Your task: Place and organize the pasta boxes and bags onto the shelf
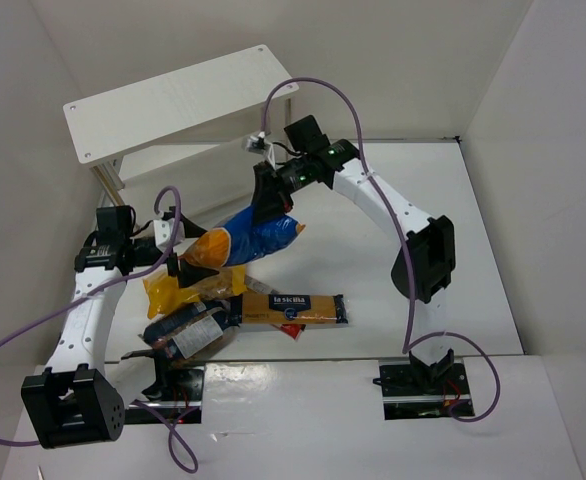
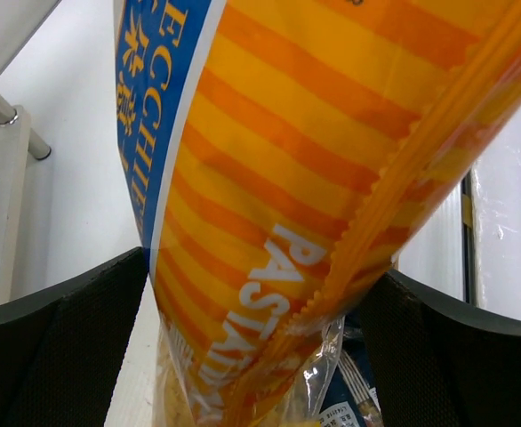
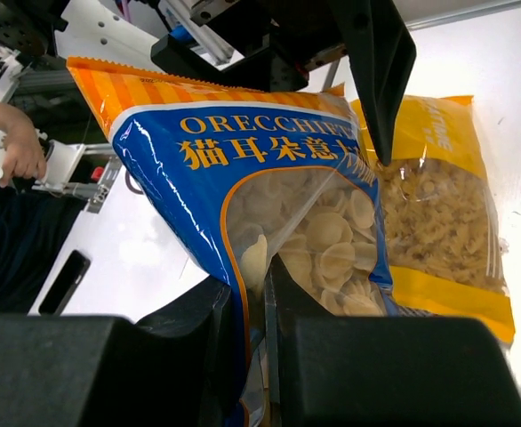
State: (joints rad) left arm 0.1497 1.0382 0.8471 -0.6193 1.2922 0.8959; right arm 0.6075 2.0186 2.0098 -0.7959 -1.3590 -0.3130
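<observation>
We see the blue bag (image 1: 263, 232) held up above the table, in front of the shelf (image 1: 173, 105), on the side towards the arms. It hangs tilted between the two arms. The right gripper (image 3: 253, 294) is closed tight on a thin fold of the plastic, around the middle of the bag. The left gripper (image 2: 260, 356) stands fully open, with one finger on each side of the orange striped end. It grips nothing, and we cannot tell if a finger touches the bag.

We judge this bag to be soft and loose. The shell pasta inside can shift, and the bag will sag when only one edge carries it. The film looks smooth, so a pinch on flat plastic may slip. A better hold is the crimped seal at each end, where the plastic is stiffer. The pasta is brittle, so we would not squeeze the filled middle.

The yellow bag (image 3: 438, 222), the dark bag (image 1: 188, 335) and the carton (image 1: 293, 308) lie on the table, farther from the shelf than the blue bag.
</observation>
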